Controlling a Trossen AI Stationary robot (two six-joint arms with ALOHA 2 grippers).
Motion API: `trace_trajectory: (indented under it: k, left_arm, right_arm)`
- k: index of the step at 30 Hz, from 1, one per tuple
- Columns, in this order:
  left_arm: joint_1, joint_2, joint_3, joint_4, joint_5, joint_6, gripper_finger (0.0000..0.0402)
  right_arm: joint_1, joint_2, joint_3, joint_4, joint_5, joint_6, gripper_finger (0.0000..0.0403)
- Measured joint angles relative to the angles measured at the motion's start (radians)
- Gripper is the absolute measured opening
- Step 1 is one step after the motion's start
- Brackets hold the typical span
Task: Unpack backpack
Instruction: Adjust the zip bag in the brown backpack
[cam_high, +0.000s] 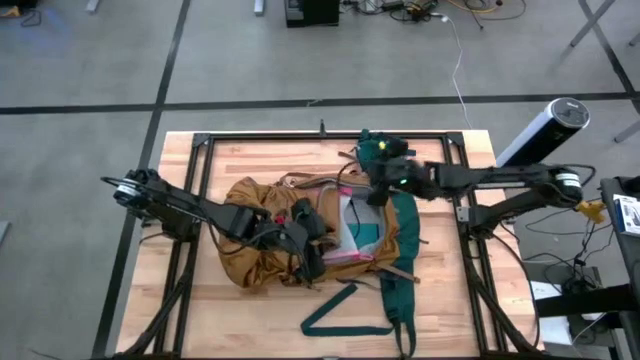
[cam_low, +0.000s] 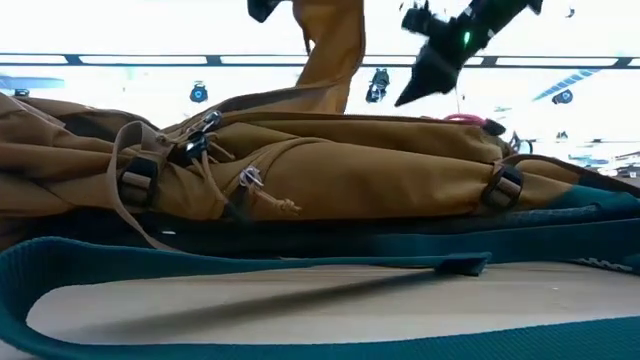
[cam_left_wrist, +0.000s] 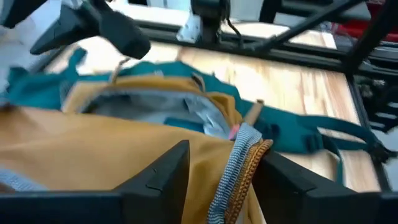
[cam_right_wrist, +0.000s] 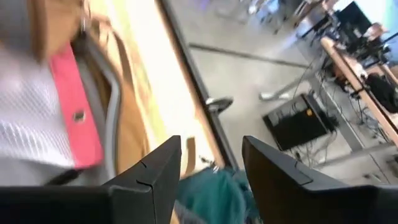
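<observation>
1. Your backpack (cam_high: 290, 235) lies mid-table, long axis left to right
2. Left gripper (cam_left_wrist: 225, 167) pinches its mustard opening edge
3. Right gripper (cam_high: 378, 192), parted and empty, hovers nearest the open mouth

Left end effector (cam_left_wrist: 227, 177) pinches the backpack (cam_left_wrist: 93, 162) edge, apparently its zipper trim.
</observation>
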Motion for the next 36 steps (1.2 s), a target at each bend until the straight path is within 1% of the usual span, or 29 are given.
trace_trajectory:
  k: [3,5,7,9,12,13,14,16,18,20,22,25,27,29,31,33,36]
  left_arm:
    - [0.003,0.0,0.0,0.031,-0.025,0.029,0.0163]
    - [0.004,0.0,0.0,0.044,-0.031,0.038,0.0172]
    - [0.003,0.0,0.0,0.066,-0.028,0.055,0.0182]
    - [0.004,0.0,-0.001,0.084,-0.021,0.064,0.0191]
    - [0.004,0.001,-0.001,0.084,-0.019,0.065,0.0202]
    - [0.004,0.001,-0.001,0.078,-0.018,0.064,0.0204]
    - [0.004,0.003,-0.001,0.073,-0.018,0.063,0.0205]
    - [0.004,0.014,-0.001,0.073,-0.018,0.061,0.0206]
    - [0.005,0.024,-0.001,0.072,-0.017,0.062,0.0203]
    - [0.01,0.033,-0.001,0.069,-0.02,0.061,0.0199]
    - [0.013,0.034,-0.001,0.061,-0.029,0.062,0.0195]
    - [0.014,0.034,-0.001,0.06,-0.04,0.08,0.019]
    - [0.014,0.029,-0.001,0.057,-0.045,0.098,0.0188]
    - [0.014,0.021,0.0,0.058,-0.044,0.108,0.0187]
    - [0.013,0.013,0.008,0.063,-0.042,0.108,0.0188]
    - [0.011,0.007,0.011,0.064,-0.011,0.109,0.0191]
    - [0.004,0.007,0.011,0.054,0.036,0.098,0.0192]
  right_arm:
    - [0.0,-0.068,0.016,-0.023,-0.026,0.002,0.0165]
    - [0.0,-0.109,0.025,-0.039,-0.091,0.031,0.0169]
    - [0.0,-0.135,0.026,-0.068,-0.225,0.062,0.0171]
    - [0.001,-0.149,0.025,-0.105,-0.407,0.092,0.0171]
    - [0.007,-0.145,0.019,-0.215,-0.709,0.14,0.0165]
    - [0.015,-0.137,0.017,-0.244,-0.781,0.157,0.0162]
    - [0.029,-0.132,0.014,-0.271,-0.834,0.174,0.0158]
    - [0.081,-0.113,-0.003,-0.312,-0.867,0.215,0.0151]
    - [0.153,-0.091,-0.023,-0.3,-0.853,0.241,0.0145]
    - [0.232,-0.059,-0.042,-0.253,-0.804,0.27,0.0139]
    - [0.31,-0.018,-0.055,-0.198,-0.713,0.305,0.0134]
    - [0.392,0.046,-0.057,-0.144,-0.567,0.344,0.0126]
    - [0.415,0.084,-0.057,-0.112,-0.522,0.366,0.0119]
    - [0.421,0.128,-0.057,-0.093,-0.515,0.396,0.0112]
    - [0.419,0.169,-0.057,-0.104,-0.479,0.42,0.0104]
    - [0.412,0.194,-0.057,-0.109,-0.393,0.428,0.0096]
    - [0.396,0.191,-0.057,-0.107,-0.273,0.437,0.0086]
